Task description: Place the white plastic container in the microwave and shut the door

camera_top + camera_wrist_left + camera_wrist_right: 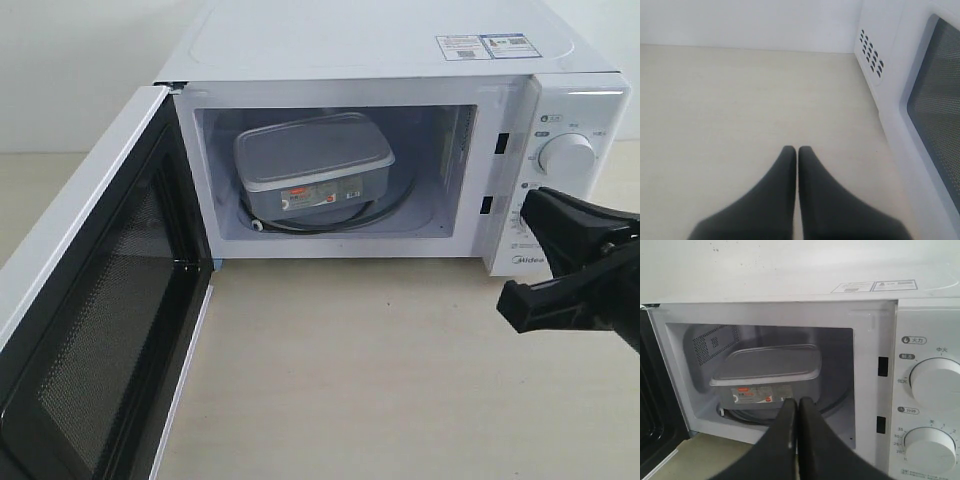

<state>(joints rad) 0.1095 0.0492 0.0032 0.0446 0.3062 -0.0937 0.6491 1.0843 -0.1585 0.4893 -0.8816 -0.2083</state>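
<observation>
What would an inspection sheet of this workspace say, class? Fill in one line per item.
Surface: pale tabletop, bare in front of the oven.
Job's things: white plastic container sits inside the microwave with its lid on and its label facing out; door open wide, not yet closed.
Clutter: nothing seen.
Grippers: left gripper has its fingers shut and empty, low over the tabletop beside the door; right gripper has its fingers shut and empty, in front of the control panel.
Cables: nothing seen.
Surroundings: plain white wall behind.
</observation>
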